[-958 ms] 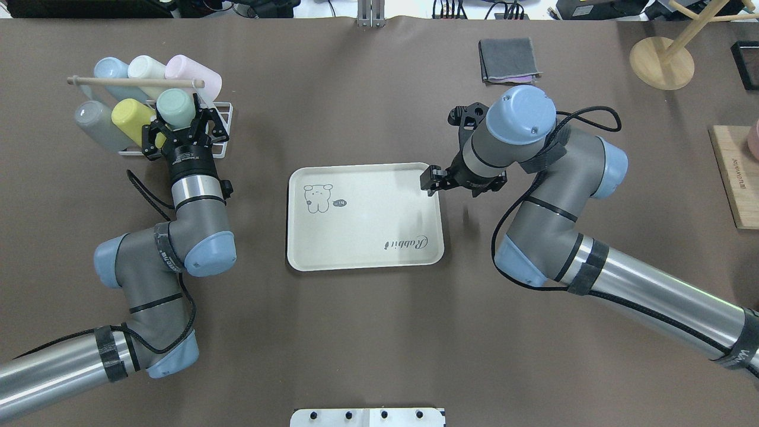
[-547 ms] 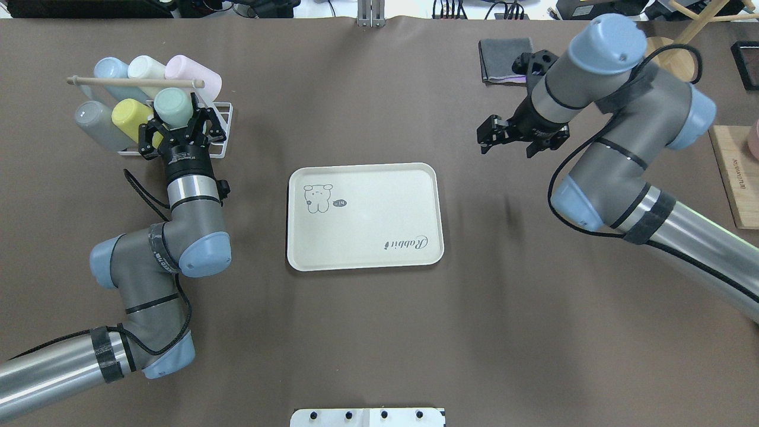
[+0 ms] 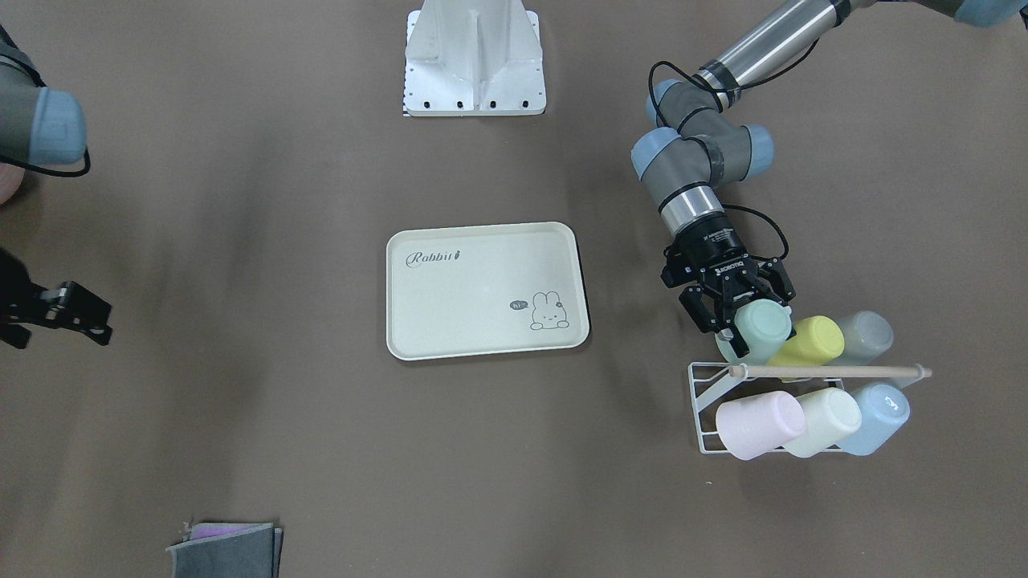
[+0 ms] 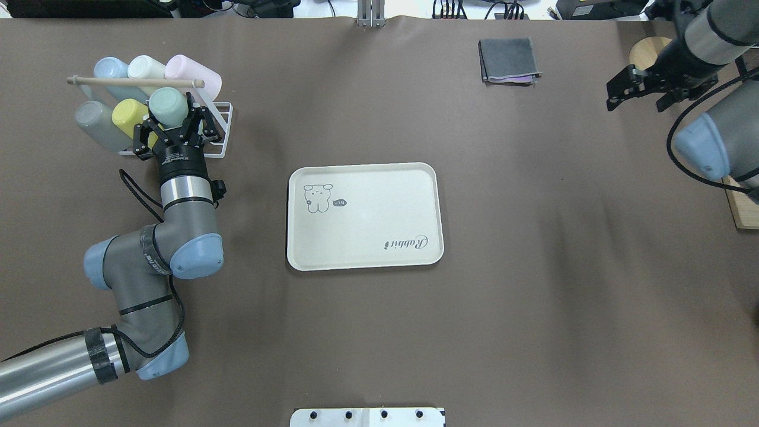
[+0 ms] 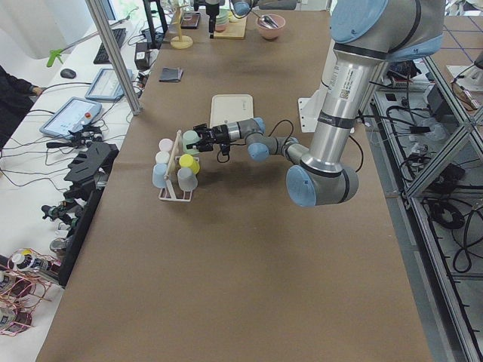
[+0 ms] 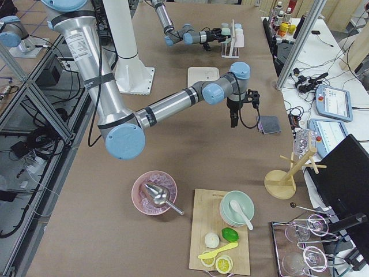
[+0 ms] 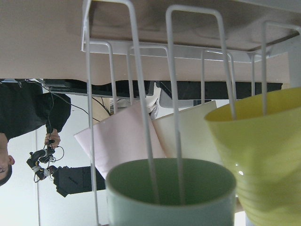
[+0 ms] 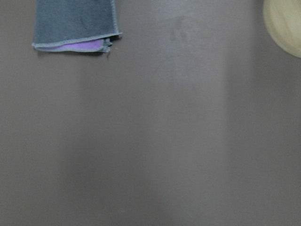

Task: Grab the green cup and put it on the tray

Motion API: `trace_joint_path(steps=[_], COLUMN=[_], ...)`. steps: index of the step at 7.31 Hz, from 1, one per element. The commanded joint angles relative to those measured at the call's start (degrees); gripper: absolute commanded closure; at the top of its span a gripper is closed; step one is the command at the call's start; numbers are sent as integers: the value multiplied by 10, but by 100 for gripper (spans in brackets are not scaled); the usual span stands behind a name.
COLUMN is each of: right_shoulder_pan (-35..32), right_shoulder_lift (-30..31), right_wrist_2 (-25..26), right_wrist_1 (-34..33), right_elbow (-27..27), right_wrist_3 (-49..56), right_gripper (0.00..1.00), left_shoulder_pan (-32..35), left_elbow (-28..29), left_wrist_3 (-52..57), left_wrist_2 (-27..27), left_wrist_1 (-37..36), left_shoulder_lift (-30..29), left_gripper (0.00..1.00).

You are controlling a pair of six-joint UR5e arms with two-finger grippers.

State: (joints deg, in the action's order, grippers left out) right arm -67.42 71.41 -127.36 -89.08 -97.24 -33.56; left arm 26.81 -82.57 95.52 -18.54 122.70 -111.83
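Note:
The green cup [image 4: 168, 105] lies tilted on a peg of the white wire rack [image 4: 220, 110], far left, mouth toward my left wrist camera [image 7: 169, 197]. My left gripper [image 4: 171, 118] is closed on the cup, with one finger on each side of its mouth end, also seen from the front [image 3: 751, 317]. The cream tray [image 4: 367, 219] with the "Rabbit" script lies flat at the table's middle and holds nothing. My right gripper [image 4: 612, 102] is far right at the back, away from the tray, and is open and empty.
The rack also holds a yellow-green cup [image 4: 127, 112], a grey cup [image 4: 92, 121], and pale blue, cream and pink cups behind a wooden rod [image 4: 133, 82]. A folded grey cloth [image 4: 508, 59] lies at the back. A wooden stand base [image 4: 646, 50] is at the far right.
My left gripper has hardly moved and still holds the green cup. My right arm has swung from the tray's right edge to the far right back.

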Motion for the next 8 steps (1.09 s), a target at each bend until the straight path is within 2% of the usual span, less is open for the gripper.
trace_joint_path(steps=[1, 3, 7, 8], right_shoulder_pan=[-66, -119, -198, -219], right_shoulder_lift=[55, 77, 212, 236], right_wrist_2=[0, -1, 0, -3], right_wrist_1=[-71, -95, -87, -87], right_elbow=[-55, -62, -73, -80], right_wrist_3=[104, 150, 306, 319], right_gripper=[0, 0, 0, 0], left_shoulder_pan=[1, 3, 18, 19], left_elbow=[0, 0, -5, -12], left_wrist_3=[39, 70, 210, 219], left_wrist_2=[0, 0, -9, -8], left_wrist_1=[40, 66, 219, 222], left_shoulder_lift=[0, 0, 14, 14], left_gripper=[84, 84, 84, 84])
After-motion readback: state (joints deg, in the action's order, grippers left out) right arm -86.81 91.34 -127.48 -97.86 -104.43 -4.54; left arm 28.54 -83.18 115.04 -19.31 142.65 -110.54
